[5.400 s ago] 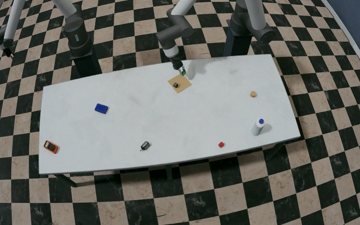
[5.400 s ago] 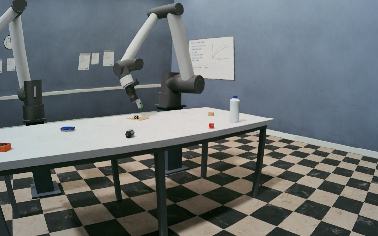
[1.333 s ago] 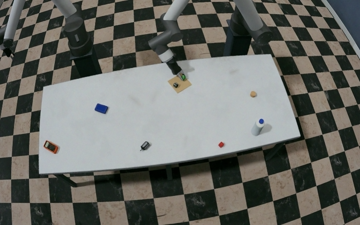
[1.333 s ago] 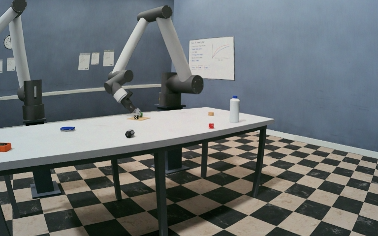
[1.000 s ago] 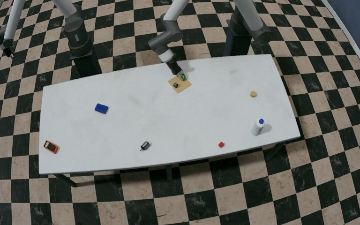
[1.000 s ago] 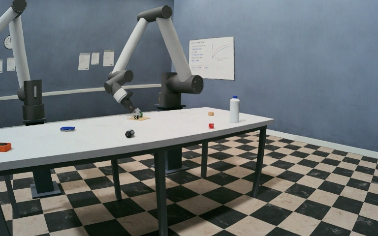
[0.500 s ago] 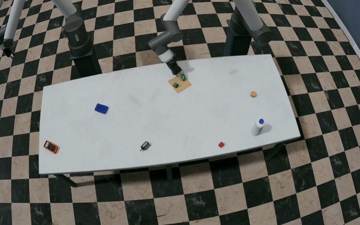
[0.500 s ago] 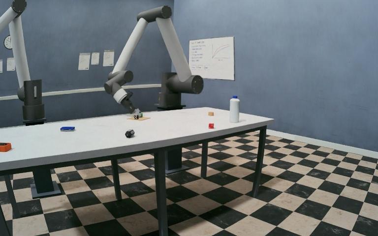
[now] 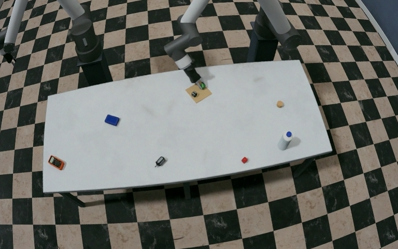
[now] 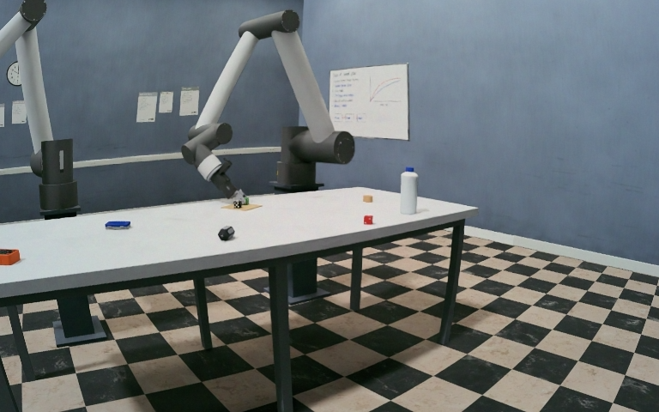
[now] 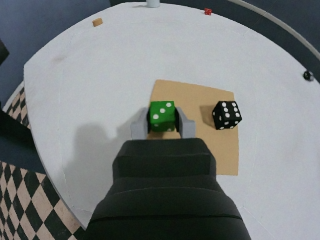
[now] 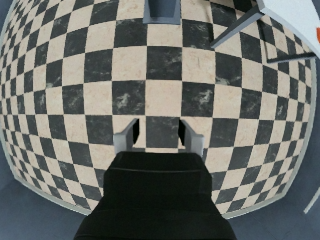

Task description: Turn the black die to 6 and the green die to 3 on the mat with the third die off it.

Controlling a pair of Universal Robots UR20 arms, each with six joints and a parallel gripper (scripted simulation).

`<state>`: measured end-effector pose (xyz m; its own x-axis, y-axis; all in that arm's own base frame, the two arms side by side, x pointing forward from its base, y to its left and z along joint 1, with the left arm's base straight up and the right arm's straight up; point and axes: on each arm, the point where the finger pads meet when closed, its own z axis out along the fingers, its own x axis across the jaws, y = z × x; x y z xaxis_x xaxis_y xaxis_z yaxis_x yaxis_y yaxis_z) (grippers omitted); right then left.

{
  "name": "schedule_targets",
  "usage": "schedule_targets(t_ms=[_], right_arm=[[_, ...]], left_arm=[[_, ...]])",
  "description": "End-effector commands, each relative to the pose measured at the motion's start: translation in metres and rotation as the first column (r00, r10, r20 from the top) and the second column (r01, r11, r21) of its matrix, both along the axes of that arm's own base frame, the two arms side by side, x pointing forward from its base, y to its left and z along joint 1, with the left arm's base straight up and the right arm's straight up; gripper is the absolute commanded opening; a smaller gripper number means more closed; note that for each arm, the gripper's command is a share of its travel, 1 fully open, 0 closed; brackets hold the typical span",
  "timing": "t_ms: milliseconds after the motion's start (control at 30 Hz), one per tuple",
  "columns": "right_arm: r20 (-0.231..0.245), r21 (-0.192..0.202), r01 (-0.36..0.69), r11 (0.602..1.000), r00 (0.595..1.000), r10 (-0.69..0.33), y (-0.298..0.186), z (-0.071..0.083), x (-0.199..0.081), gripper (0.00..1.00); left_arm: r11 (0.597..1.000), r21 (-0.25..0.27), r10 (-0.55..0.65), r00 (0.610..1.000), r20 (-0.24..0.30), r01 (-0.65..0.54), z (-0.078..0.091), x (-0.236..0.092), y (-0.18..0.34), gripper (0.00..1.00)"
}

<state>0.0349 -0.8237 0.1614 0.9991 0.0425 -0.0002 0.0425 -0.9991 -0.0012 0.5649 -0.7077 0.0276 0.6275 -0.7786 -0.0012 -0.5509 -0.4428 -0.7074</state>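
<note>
Now holding green die (image 9: 202, 85) (image 10: 246, 200) (image 11: 162, 116) in left gripper (image 9: 200, 84) (image 10: 242, 197) (image 11: 162, 115), directly between its fingers, 3 upward. Probably to settle flat on mat (image 9: 198, 100) (image 10: 251, 207) (image 11: 227, 162), beside black die (image 9: 194, 94) (image 10: 237, 204) (image 11: 227, 115). With right gripper (image 9: 13, 60) (image 12: 158, 135), wide open, well apart from all this.

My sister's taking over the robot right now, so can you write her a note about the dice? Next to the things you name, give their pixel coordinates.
Left gripper (image 9: 200, 85) (image 10: 241, 196) (image 11: 162, 120): shut on the green die (image 9: 202, 85) (image 10: 246, 200) (image 11: 162, 116), 3 up.
Right gripper (image 9: 13, 60) (image 12: 158, 135): open, away from the table.
Done: black die (image 9: 194, 94) (image 10: 237, 204) (image 11: 227, 115) on the mat (image 9: 202, 95) (image 10: 247, 207) (image 11: 225, 150), 6 up; red die (image 9: 244, 160) (image 10: 368, 220) (image 11: 208, 11) off it.
Left: let go of the green die and check it's flat and fully on the mat; it's near the edge, so I can't tell.
</note>
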Motion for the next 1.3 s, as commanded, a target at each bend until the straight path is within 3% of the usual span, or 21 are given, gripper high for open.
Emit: schedule_targets(t_ms=[0, 567, 600, 867, 900, 1033, 1067, 1133, 1167, 1267], right_arm=[[0.000, -0.001, 0.000, 1.000, 1.000, 0.000, -0.0004, 0.0006, 0.0001, 1.00], [0.000, -0.001, 0.000, 1.000, 1.000, 0.000, -0.0004, 0.0006, 0.0001, 1.00], [0.000, -0.001, 0.000, 1.000, 1.000, 0.000, -0.0004, 0.0006, 0.0001, 1.00], [0.000, -0.001, 0.000, 1.000, 1.000, 0.000, -0.0004, 0.0006, 0.0001, 1.00], [0.000, -0.001, 0.000, 1.000, 1.000, 0.000, -0.0004, 0.0006, 0.0001, 1.00], [0.000, -0.001, 0.000, 1.000, 1.000, 0.000, -0.0004, 0.0006, 0.0001, 1.00], [0.000, -0.001, 0.000, 1.000, 1.000, 0.000, -0.0004, 0.0006, 0.0001, 1.00], [0.000, -0.001, 0.000, 1.000, 1.000, 0.000, -0.0004, 0.0006, 0.0001, 1.00], [0.000, -0.001, 0.000, 1.000, 1.000, 0.000, -0.0004, 0.0006, 0.0001, 1.00], [0.000, -0.001, 0.000, 1.000, 1.000, 0.000, -0.0004, 0.0006, 0.0001, 1.00]], left_arm=[[1.000, -0.001, 0.000, 1.000, 0.000, 0.000, 0.0007, 0.0002, -0.0005, 0.57], [1.000, -0.001, 0.000, 1.000, 0.000, 0.000, 0.0007, 0.0002, -0.0005, 0.57], [1.000, -0.001, 0.000, 1.000, 0.000, 0.000, 0.0007, 0.0002, -0.0005, 0.63], [1.000, -0.001, 0.000, 1.000, 0.000, 0.000, 0.0007, 0.0002, -0.0005, 0.75], [1.000, -0.001, 0.000, 1.000, 0.000, 0.000, 0.0007, 0.0002, -0.0005, 0.81], [1.000, -0.001, 0.000, 1.000, 0.000, 0.000, 0.0007, 0.0002, -0.0005, 0.81], [1.000, -0.001, 0.000, 1.000, 0.000, 0.000, 0.0007, 0.0002, -0.0005, 0.87], [1.000, -0.001, 0.000, 1.000, 0.000, 0.000, 0.0007, 0.0002, -0.0005, 0.87], [1.000, -0.001, 0.000, 1.000, 0.000, 0.000, 0.0007, 0.0002, -0.0005, 1.00], [1.000, -0.001, 0.000, 1.000, 0.000, 0.000, 0.0007, 0.0002, -0.0005, 1.00]])
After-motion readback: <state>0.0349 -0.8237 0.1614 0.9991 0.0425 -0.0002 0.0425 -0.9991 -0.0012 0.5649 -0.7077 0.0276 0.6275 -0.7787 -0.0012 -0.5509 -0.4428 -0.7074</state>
